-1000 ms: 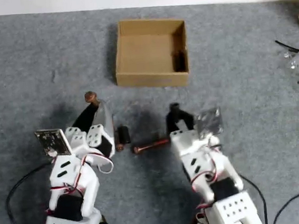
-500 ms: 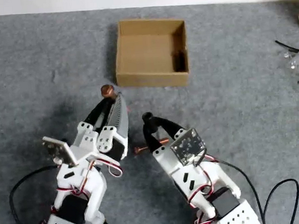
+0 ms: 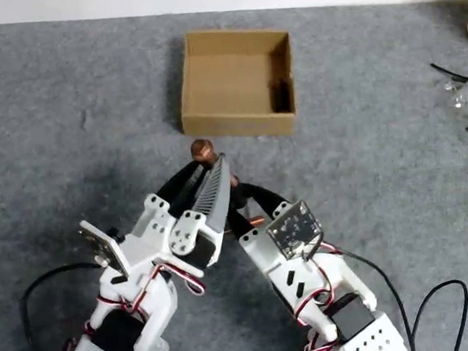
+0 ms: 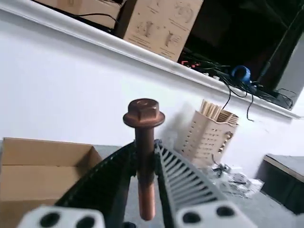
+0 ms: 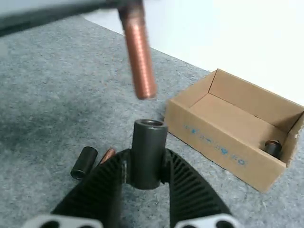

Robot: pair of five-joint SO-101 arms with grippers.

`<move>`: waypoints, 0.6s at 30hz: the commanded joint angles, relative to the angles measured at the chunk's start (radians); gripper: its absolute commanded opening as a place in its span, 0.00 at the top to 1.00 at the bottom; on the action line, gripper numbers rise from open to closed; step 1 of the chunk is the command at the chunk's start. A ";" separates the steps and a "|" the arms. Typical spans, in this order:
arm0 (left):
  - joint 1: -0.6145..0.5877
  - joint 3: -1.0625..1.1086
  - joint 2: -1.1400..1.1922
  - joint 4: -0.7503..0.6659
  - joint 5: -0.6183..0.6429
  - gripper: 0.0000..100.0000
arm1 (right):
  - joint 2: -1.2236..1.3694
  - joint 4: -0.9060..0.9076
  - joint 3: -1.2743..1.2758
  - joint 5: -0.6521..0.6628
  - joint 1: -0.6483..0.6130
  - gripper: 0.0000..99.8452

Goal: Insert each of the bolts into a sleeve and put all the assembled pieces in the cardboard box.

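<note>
My left gripper (image 3: pixel 210 171) is shut on a copper bolt (image 3: pixel 203 151), held upright with its hex head up (image 4: pixel 144 113). Its threaded shaft (image 5: pixel 139 61) hangs just above a black sleeve (image 5: pixel 147 154), apart from it. That sleeve stands upright in my shut right gripper (image 5: pixel 147 164), which sits close beside the left one (image 3: pixel 238 200). The cardboard box (image 3: pixel 237 80) lies beyond both grippers, with one dark assembled piece (image 5: pixel 272 147) in its right corner (image 3: pixel 280 96). On the carpet a loose black sleeve (image 5: pixel 84 162) lies next to a loose copper bolt (image 5: pixel 107 156).
Grey carpet covers the table. Clear plastic and a black cable (image 3: pixel 465 95) lie at the far right. A pale slatted holder with sticks (image 4: pixel 211 137) stands on the carpet near the white wall. The box's near wall (image 5: pixel 223 147) is close ahead of the right gripper.
My left gripper has carried the bolt to the right, until it hangs over the sleeve. My right gripper swung left with the sleeve a second ago and has since stayed put.
</note>
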 commanded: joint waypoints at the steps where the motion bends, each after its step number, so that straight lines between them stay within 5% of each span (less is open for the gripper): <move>1: 0.005 0.021 -0.005 -0.025 -0.003 0.99 | -0.018 0.008 0.104 0.012 -0.013 1.00; 18: -0.096 0.088 -0.005 -0.026 0.002 0.99 | -0.018 0.008 0.104 0.011 -0.013 1.00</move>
